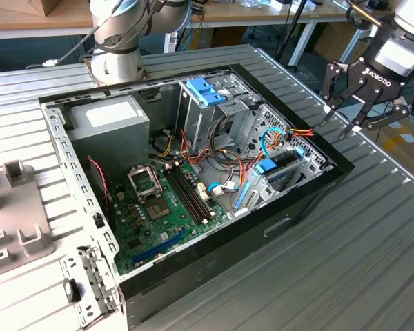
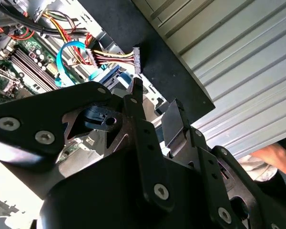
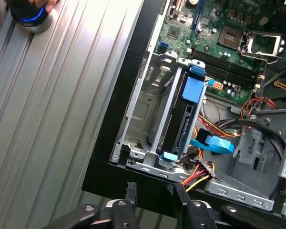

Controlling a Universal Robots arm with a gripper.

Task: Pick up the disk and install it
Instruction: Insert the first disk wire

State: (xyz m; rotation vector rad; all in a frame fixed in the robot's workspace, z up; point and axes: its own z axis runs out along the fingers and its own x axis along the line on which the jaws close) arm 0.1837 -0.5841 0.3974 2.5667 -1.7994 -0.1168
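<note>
Tool (image 1: 343,118) open, empty, hovering just outside case (image 1: 310,200) rim, near drive cage (image 3: 152,119); disk (image 3: 181,121) sits edge-up in cage, blue rails showing.

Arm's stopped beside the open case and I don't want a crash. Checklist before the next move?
1. Pincer open and empty: ok.
2. Pincer outside the case: ok.
3. Disk on edge in the drive cage: ok.
4. Disk fully seated: cannot tell.
5. Power cables clear of disk: not ok, they lie beside its end.
6. Workspace free of people: not ok, hand by the table.
</note>
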